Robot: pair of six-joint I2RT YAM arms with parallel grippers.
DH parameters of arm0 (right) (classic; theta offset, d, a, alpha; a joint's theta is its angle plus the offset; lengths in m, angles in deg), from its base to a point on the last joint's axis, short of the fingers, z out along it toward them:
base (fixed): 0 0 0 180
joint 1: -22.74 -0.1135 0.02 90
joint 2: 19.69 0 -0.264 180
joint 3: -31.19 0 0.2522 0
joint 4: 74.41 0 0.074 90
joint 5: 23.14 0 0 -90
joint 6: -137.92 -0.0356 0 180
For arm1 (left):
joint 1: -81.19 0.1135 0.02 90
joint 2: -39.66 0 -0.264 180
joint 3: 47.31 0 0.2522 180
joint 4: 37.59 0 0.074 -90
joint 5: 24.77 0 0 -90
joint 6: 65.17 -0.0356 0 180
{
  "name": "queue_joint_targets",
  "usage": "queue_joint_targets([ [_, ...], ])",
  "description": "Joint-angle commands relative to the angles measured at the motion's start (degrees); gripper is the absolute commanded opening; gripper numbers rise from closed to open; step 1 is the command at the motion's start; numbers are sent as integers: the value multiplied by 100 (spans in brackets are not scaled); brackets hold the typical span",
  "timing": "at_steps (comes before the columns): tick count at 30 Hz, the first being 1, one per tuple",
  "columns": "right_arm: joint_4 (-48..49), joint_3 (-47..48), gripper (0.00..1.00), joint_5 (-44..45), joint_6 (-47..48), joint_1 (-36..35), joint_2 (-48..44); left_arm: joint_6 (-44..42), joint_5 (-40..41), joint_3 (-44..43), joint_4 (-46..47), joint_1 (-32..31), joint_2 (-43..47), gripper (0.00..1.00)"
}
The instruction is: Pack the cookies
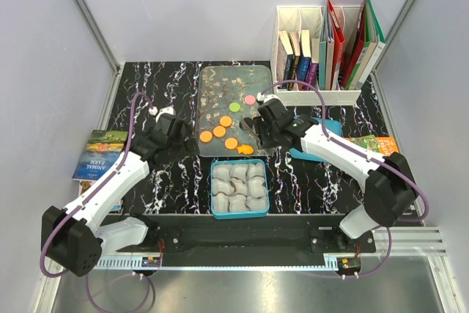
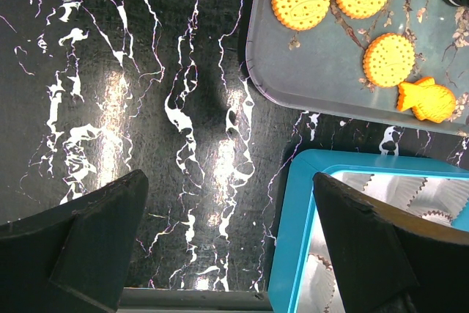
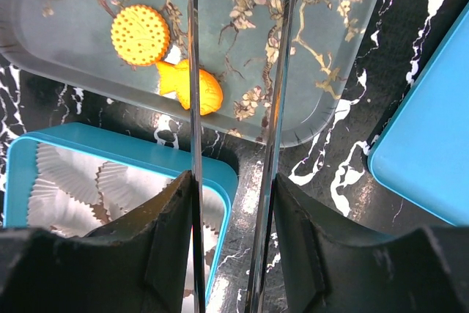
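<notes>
cookies (image 1: 219, 131) lie on the patterned tray (image 1: 212, 78) at centre of the overhead view, just above the blue tin (image 1: 213, 188). right tool (image 3: 233, 203) is clamped on metal tongs (image 3: 192, 71); left tool (image 2: 229, 188) is apart, empty — straddle one cookie's edges, then squeeze gently.

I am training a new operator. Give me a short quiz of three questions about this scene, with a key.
1. True or false: the paper cups in the blue tin are already filled.
2. Which gripper holds the metal tongs? A: left gripper. B: right gripper.
3. Fill in: the fish-shaped cookie lies on the ____.
Key: 1 false; 2 B; 3 tray.
</notes>
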Motion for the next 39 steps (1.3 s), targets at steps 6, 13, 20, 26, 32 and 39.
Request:
queue_joint_targets([
  [6,351,8,49,-5,108,-60,85,14,2,18,107,-28,-15,99],
  [13,378,35,48,-23,116,-60,103,23,2,19,107,-28,-15,99],
  [20,387,-27,43,-49,90,-60,164,14,2,10,107,-28,-24,99],
  [26,369,-62,39,65,37,-51,-90,23,2,10,107,-28,-33,99],
  [32,185,70,38,136,-42,-60,-512,23,2,1,107,-28,-24,99],
  [39,-88,219,33,-241,-68,-69,-1004,23,10,-8,107,-37,-33,99],
])
